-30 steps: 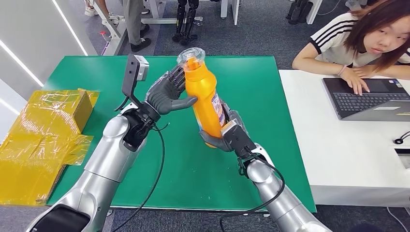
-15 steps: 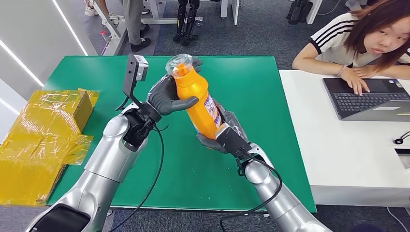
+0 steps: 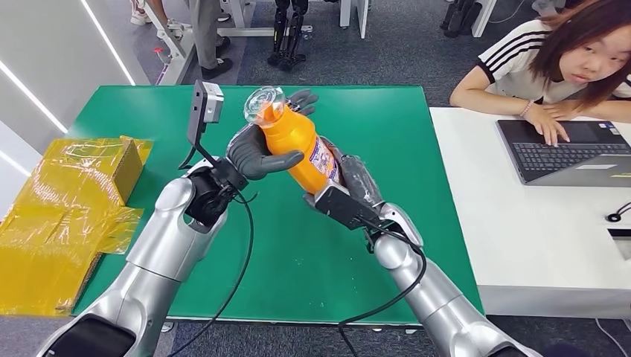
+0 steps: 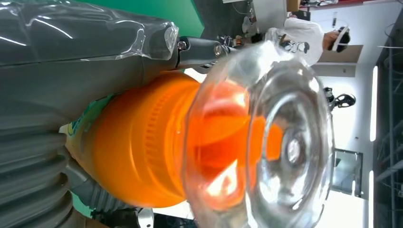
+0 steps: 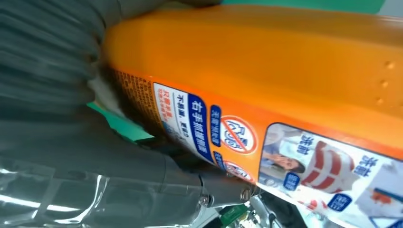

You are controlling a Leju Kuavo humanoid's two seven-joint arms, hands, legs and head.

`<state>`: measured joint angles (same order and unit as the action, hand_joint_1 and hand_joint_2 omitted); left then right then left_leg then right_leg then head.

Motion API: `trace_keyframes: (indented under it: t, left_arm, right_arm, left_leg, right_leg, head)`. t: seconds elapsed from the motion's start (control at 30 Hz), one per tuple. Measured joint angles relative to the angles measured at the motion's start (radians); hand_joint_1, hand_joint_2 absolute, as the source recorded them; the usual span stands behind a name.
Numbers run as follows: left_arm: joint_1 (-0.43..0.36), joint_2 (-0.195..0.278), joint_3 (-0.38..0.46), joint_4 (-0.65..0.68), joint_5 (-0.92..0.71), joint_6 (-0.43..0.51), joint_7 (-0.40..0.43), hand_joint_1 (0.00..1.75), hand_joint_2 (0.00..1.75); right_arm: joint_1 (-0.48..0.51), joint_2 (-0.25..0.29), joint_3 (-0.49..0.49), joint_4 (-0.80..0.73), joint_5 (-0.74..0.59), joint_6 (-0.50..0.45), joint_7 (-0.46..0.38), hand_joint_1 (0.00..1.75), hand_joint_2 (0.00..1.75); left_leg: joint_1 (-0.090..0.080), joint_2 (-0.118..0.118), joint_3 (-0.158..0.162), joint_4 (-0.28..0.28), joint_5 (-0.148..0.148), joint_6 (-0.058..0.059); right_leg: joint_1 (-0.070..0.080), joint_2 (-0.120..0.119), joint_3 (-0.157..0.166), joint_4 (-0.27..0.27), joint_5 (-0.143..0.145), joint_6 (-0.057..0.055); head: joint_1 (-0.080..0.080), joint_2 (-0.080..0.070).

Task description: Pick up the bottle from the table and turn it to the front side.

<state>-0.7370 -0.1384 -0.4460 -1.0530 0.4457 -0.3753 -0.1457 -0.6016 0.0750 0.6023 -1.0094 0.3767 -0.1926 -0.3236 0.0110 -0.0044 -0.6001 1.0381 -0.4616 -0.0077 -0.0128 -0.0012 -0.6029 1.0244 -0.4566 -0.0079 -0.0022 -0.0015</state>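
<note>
Above the green bench (image 3: 134, 111), the orange bottle (image 3: 298, 145) tilts far-left, off the surface. Left hand (image 3: 257, 152) is open around its shoulder; right hand (image 3: 342, 197) cups its base. Rigid, probably slick plastic: grip the waist, not the clear cap (image 3: 260, 100).

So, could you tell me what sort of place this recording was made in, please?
Most likely a robotics lab or office workspace. A green-topped table adjoins a white desk where a person works at a laptop, and dark robot legs stand on the grey carpet behind.
</note>
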Motion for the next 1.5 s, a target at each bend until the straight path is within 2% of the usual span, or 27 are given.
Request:
trace_keyframes:
  t: [0.2,0.33,0.63,0.7,0.77,0.83,1.23,1.33,1.5]
  left_arm:
    - [0.007,0.012,-0.014,-0.012,-0.012,0.008,0.0,0.0,1.75]
    - [0.008,0.015,-0.021,-0.013,-0.033,0.034,-0.013,1.75,1.75]
    - [0.015,0.008,-0.023,-0.013,-0.088,0.115,-0.062,1.75,1.75]
    - [0.015,0.008,-0.023,-0.012,-0.09,0.126,-0.073,1.75,1.75]
    - [0.016,0.008,-0.023,-0.011,-0.091,0.134,-0.084,1.75,1.75]
    - [0.018,0.008,-0.023,-0.011,-0.097,0.14,-0.095,1.75,1.75]
    - [0.025,0.02,-0.023,-0.007,-0.145,0.18,-0.136,1.75,1.75]
    - [0.025,0.027,-0.023,0.006,-0.217,0.24,-0.164,1.75,1.75]
    - [0.013,0.05,-0.019,0.043,-0.459,0.419,-0.215,1.75,1.75]
  right_arm:
    - [-0.028,0.014,-0.007,0.04,0.009,0.0,-0.001,1.75,1.75]
    - [-0.036,0.023,-0.008,0.057,0.012,-0.003,-0.002,1.75,1.75]
    - [-0.037,0.042,-0.02,0.08,0.007,-0.003,-0.016,1.75,1.75]
    - [-0.037,0.046,-0.025,0.084,0.001,0.006,-0.026,1.64,1.75]
    - [-0.038,0.05,-0.03,0.089,-0.008,0.014,-0.035,0.77,1.75]
    - [-0.038,0.053,-0.034,0.093,-0.021,0.025,-0.043,0.0,1.75]
    - [-0.031,0.055,-0.051,0.092,-0.066,0.062,-0.063,0.0,1.75]
    - [-0.01,0.052,-0.058,0.072,-0.091,0.083,-0.077,0.0,1.75]
    - [0.086,0.011,-0.074,-0.04,-0.126,0.106,-0.108,0.0,1.75]
  left_leg:
    - [0.0,0.0,0.0,0.0,0.0,0.0]
    - [0.0,0.0,0.0,0.0,0.0,0.0]
    - [0.0,0.0,0.0,0.0,0.0,0.0]
    - [0.0,0.0,0.0,0.0,0.0,0.0]
    - [0.0,0.0,0.0,0.0,0.0,0.0]
    - [0.0,0.0,0.0,0.0,0.0,0.0]
    - [0.0,0.0,0.0,0.0,0.0,0.0]
    - [0.0,0.0,0.0,0.0,0.0,0.0]
    - [0.0,0.0,0.0,0.0,0.0,0.0]
  right_leg:
    - [0.0,0.0,0.0,0.0,0.0,0.0]
    - [0.0,0.0,0.0,0.0,0.0,0.0]
    - [0.0,0.0,0.0,0.0,0.0,0.0]
    - [0.0,0.0,0.0,0.0,0.0,0.0]
    - [0.0,0.0,0.0,0.0,0.0,0.0]
    - [0.0,0.0,0.0,0.0,0.0,0.0]
    - [0.0,0.0,0.0,0.0,0.0,0.0]
    - [0.0,0.0,0.0,0.0,0.0,0.0]
    - [0.0,0.0,-0.001,0.0,0.0,0.0]
  head:
    - [0.0,0.0]
    - [0.0,0.0]
    - [0.0,0.0]
    - [0.0,0.0]
    - [0.0,0.0]
    - [0.0,0.0]
    - [0.0,0.0]
    - [0.0,0.0]
    - [0.0,0.0]
